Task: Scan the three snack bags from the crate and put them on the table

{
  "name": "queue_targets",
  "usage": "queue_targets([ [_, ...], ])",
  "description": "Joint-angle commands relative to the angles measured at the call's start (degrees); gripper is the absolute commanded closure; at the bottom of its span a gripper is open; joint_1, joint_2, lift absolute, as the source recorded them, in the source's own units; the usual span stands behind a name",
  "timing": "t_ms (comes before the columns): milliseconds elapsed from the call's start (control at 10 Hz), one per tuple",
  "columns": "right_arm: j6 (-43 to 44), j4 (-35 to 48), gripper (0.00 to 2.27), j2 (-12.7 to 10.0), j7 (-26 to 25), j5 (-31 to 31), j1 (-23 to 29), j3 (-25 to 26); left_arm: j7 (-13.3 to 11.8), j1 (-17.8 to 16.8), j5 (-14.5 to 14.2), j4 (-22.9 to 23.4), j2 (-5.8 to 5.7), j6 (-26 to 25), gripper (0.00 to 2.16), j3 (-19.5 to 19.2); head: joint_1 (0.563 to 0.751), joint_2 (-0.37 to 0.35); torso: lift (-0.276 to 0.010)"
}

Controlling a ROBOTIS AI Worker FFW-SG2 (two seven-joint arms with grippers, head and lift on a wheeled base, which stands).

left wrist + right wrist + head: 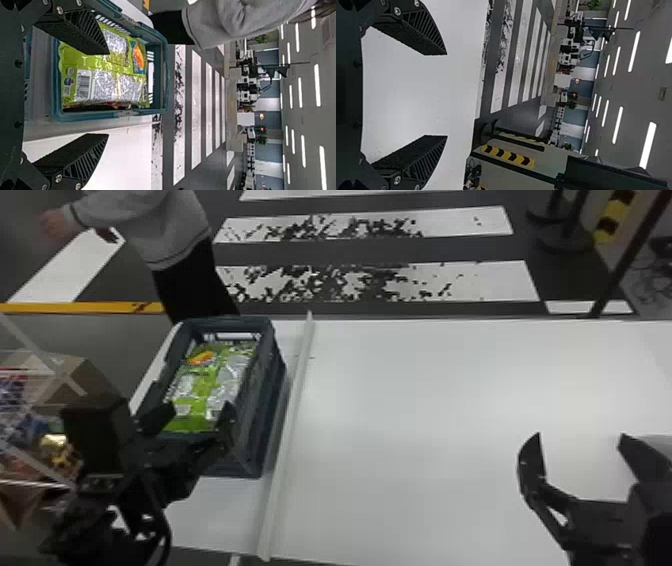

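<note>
A white table spreads across the head view. On its left end stands a blue-grey crate. Inside lies a green and silver snack bag, printed face up. The left gripper is at the crate's near end, fingers wide apart, holding nothing. The right gripper, at the table's right side, is also spread wide and holds nothing.

White stripes crossed the dark floor, a cardboard box stood at left, and lights lined the ceiling.
</note>
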State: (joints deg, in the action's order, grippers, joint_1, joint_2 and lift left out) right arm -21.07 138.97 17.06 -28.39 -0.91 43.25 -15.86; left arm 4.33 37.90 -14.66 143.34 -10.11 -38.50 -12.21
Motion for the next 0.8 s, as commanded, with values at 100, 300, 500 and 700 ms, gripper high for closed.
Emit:
queue_targets([
  [100,-3.2,0.5,0.14,0.3,-0.1,-2.0,-0.3,-1.1,-0.4,-12.3,-0.6,-5.7,-0.18,-10.3,0.15,-0.8,0.695,0.181,-0.094],
  [300,-5.4,0.4,0.14,0.9,-0.2,-3.1,-0.7,-2.2,-0.5,-21.7,0.2,-11.2,-0.44,-19.5,0.15,-0.8,0.695,0.197,-0.094],
  [500,-7.5,0.0,0.14,1.4,-0.6,-3.2,-1.8,-2.4,-0.7,-27.3,1.0,-17.0,-0.53,-21.6,0.16,-0.4,0.695,0.212,-0.094],
  [700,-8.2,-0.5,0.14,2.0,-0.9,-3.1,-2.6,-2.5,-1.6,-31.5,2.3,-21.6,-0.79,-25.4,0.16,0.3,0.695,0.214,-0.094],
])
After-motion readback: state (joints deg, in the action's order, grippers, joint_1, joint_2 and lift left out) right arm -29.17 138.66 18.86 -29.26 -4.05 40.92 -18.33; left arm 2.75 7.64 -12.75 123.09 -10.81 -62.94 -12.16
